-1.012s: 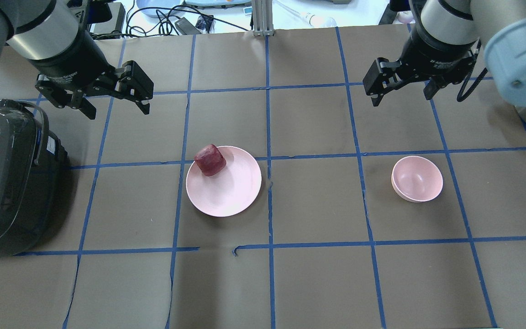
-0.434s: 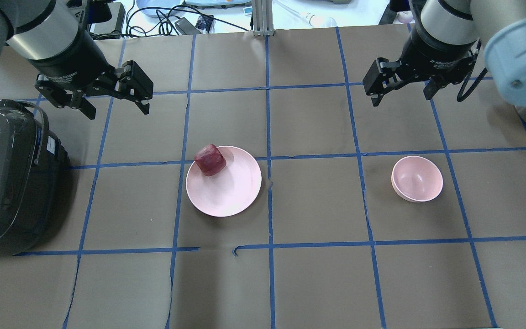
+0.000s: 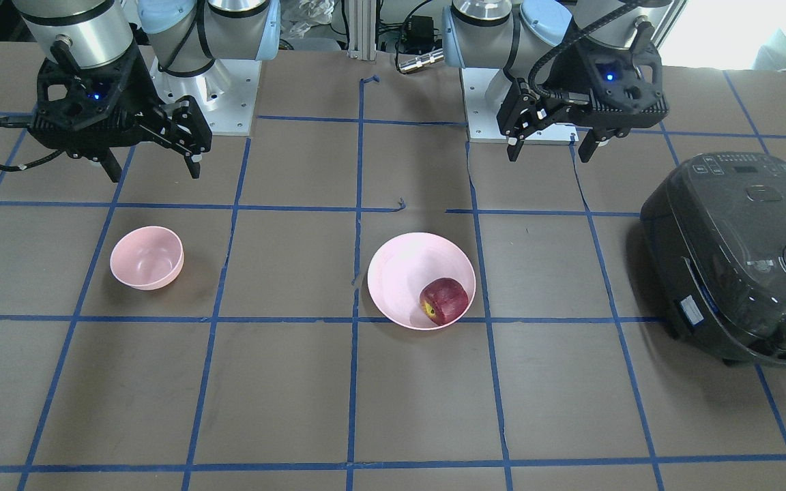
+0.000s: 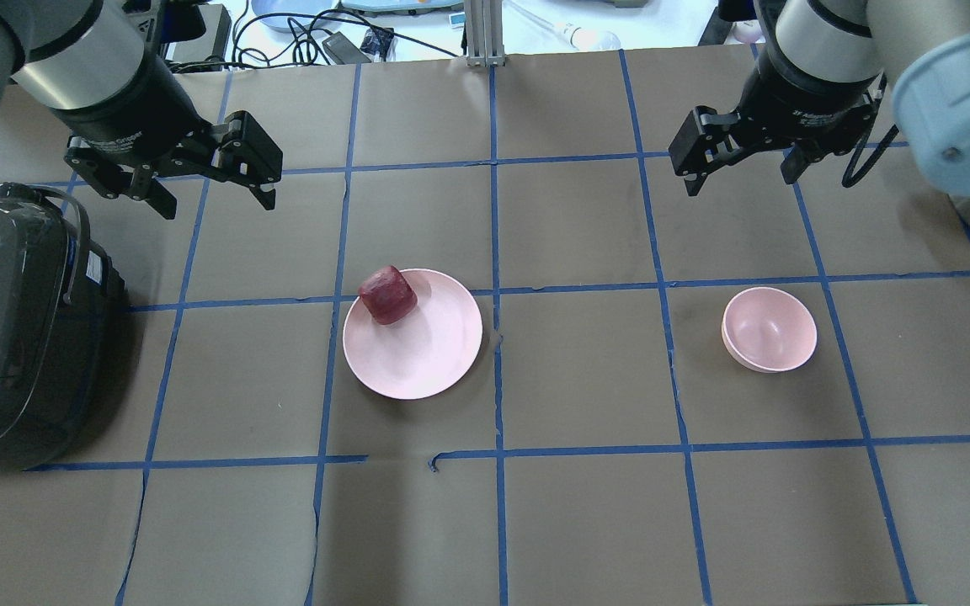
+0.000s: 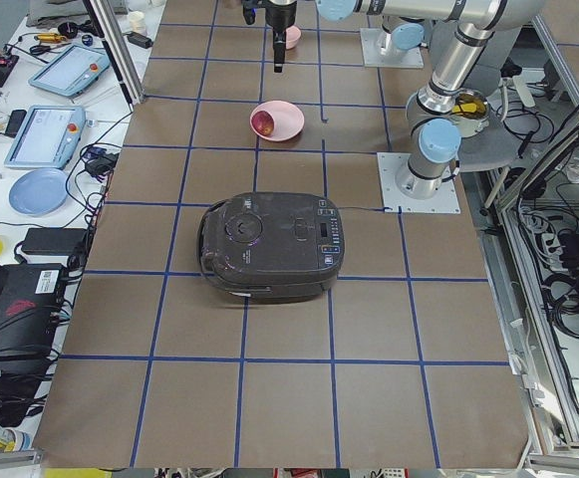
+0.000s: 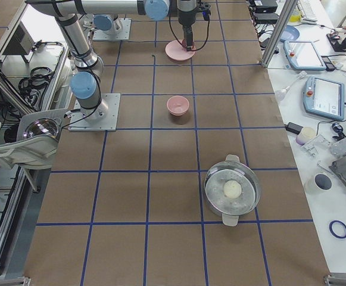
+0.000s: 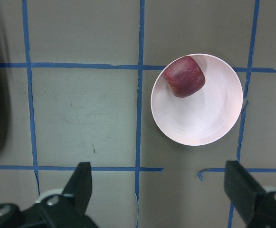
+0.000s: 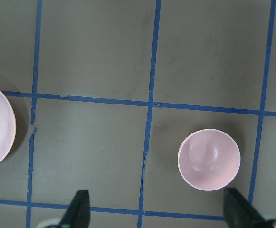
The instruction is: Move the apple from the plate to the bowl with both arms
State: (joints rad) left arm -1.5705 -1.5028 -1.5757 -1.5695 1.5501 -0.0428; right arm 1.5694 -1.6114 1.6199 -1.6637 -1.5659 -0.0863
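Observation:
The dark red apple lies on the far-left rim area of the wide pale pink plate, near the table's middle. It also shows in the front view and the left wrist view. The small deep pink bowl stands empty to the right and shows in the right wrist view. My left gripper hangs open and empty, high above the table, beyond and left of the plate. My right gripper hangs open and empty, high up, beyond the bowl.
A black rice cooker stands at the table's left edge. A lidded steel pot stands at the right end. Blue tape lines divide the brown table cover into squares.

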